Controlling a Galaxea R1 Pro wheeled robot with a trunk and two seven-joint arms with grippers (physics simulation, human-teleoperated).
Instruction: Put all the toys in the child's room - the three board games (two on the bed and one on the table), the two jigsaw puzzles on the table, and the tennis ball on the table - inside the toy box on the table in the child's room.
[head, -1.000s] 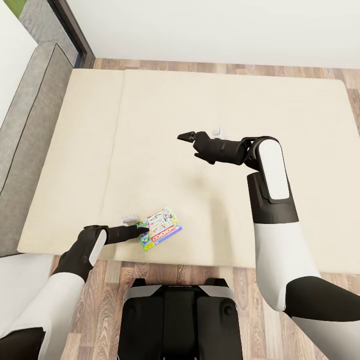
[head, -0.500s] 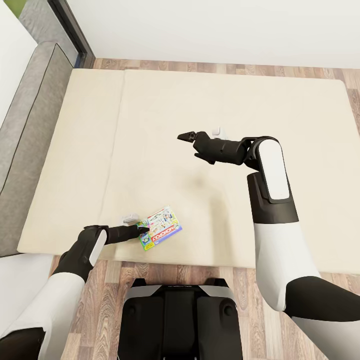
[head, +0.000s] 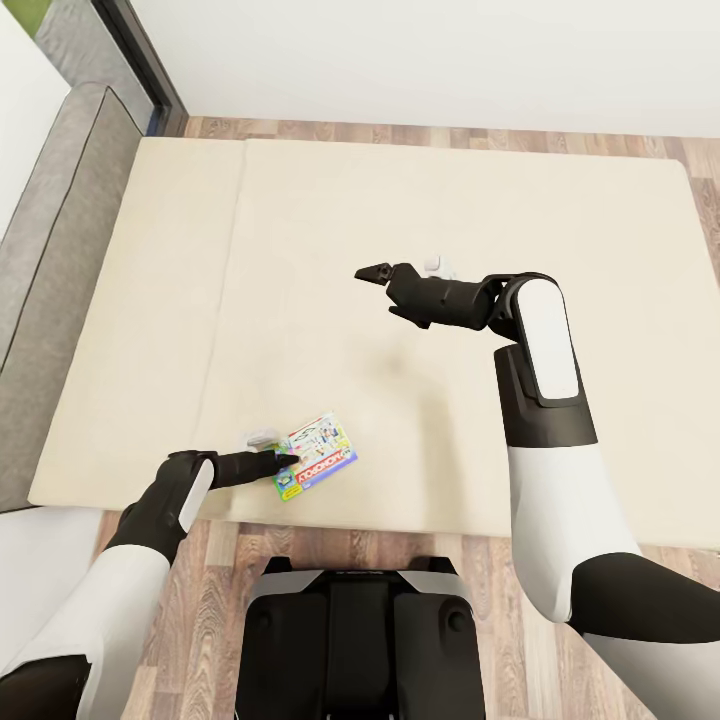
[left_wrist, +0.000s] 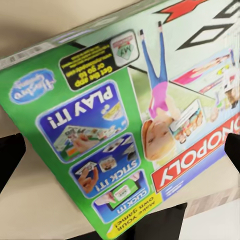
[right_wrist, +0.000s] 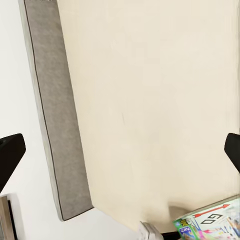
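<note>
Progress looks early: the white-green board game (head: 314, 454) lies on the bed (head: 150, 300) near its front edge. The left hand (head: 287, 460) touches the box's edge, but I cannot tell if it grips. The right hand (head: 366, 272) hovers open, empty. Carrying this game to the toy box remains.

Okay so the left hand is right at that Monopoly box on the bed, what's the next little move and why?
Probably close the left hand on the game box and lift it a little. Its fingertips sit over the box's left end, and the wrist view shows a dark finger on either side of the box, which still lies near the edge of the bed. I cannot tell whether the grip is firm yet.
</note>
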